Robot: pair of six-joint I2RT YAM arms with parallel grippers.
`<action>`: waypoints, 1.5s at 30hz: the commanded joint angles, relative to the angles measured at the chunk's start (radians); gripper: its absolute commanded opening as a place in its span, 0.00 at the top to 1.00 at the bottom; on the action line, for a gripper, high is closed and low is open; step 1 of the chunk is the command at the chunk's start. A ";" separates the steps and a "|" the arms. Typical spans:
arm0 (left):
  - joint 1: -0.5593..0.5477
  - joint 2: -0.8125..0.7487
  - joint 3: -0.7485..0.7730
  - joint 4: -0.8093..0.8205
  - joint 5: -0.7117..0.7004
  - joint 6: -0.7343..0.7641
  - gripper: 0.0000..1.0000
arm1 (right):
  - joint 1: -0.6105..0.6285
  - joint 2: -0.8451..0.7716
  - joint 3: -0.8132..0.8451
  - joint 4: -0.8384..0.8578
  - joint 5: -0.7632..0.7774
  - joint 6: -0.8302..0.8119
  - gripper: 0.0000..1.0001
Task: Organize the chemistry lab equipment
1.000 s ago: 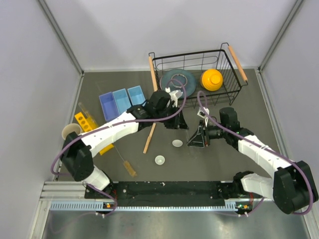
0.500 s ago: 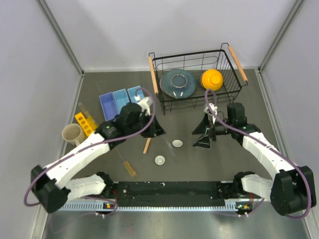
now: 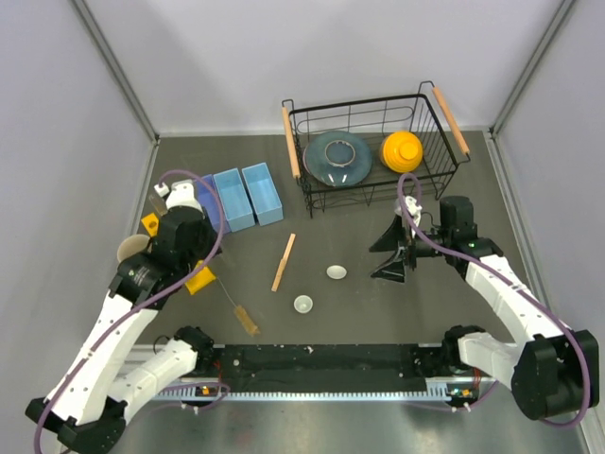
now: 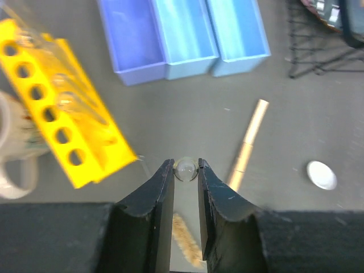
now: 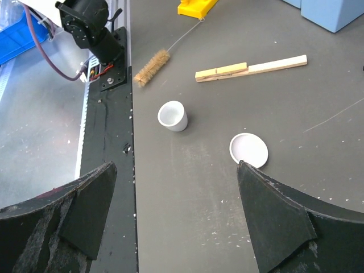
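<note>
I place everything from the yellow rack point(image 4: 99, 156). Far off to its right and farther back stands the wire basket point(image 3: 359, 102) with the plate point(image 3: 336, 158) and the bowl point(image 3: 402, 149), which are no concern of this step. The three blue bins point(image 4: 187, 67) sit just beyond the rack's far end, and the mug point(image 4: 14, 151) is close against its left side.

To the right of the rack's near end lie the wooden stick point(image 4: 247, 145) and the brush point(image 3: 241, 317). Farther right are the flat white dish point(image 5: 248, 150) and the little white cup point(image 5: 172, 115). My right gripper point(image 5: 182, 216) hangs well to the right of all these, jaws spread wide and empty.

My left gripper point(image 4: 185, 165) is closed on the clear glass tube point(image 4: 185, 169). I see only its small round end between my fingertips, so I judge it points along my line of sight, roughly upright. It seems to hang over bare table just right of the rack's near corner — not yet over any hole.

The step, as I read it, is seating this tube in the rack:
- I should carry it left until it is centred over one of the near-end holes, which look free. The far end is blurred by glass and I cannot tell what is there.
- I should keep it plumb and lower it straight.
- I should let go only once the hole guides it — with no harder squeeze, since it is thin glass.
</note>
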 commanded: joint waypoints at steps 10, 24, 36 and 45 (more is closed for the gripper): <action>0.159 0.019 -0.072 0.136 -0.221 0.168 0.83 | -0.032 0.004 0.049 -0.005 -0.021 -0.051 0.12; 0.234 -0.001 -0.154 0.222 -0.227 0.231 0.83 | -0.034 0.035 0.052 -0.016 -0.009 -0.064 0.12; 0.260 0.006 -0.205 0.285 -0.212 0.257 0.83 | -0.043 0.049 0.054 -0.023 -0.007 -0.071 0.12; 0.263 -0.011 -0.277 0.316 -0.184 0.223 0.82 | -0.043 0.053 0.055 -0.028 -0.010 -0.076 0.12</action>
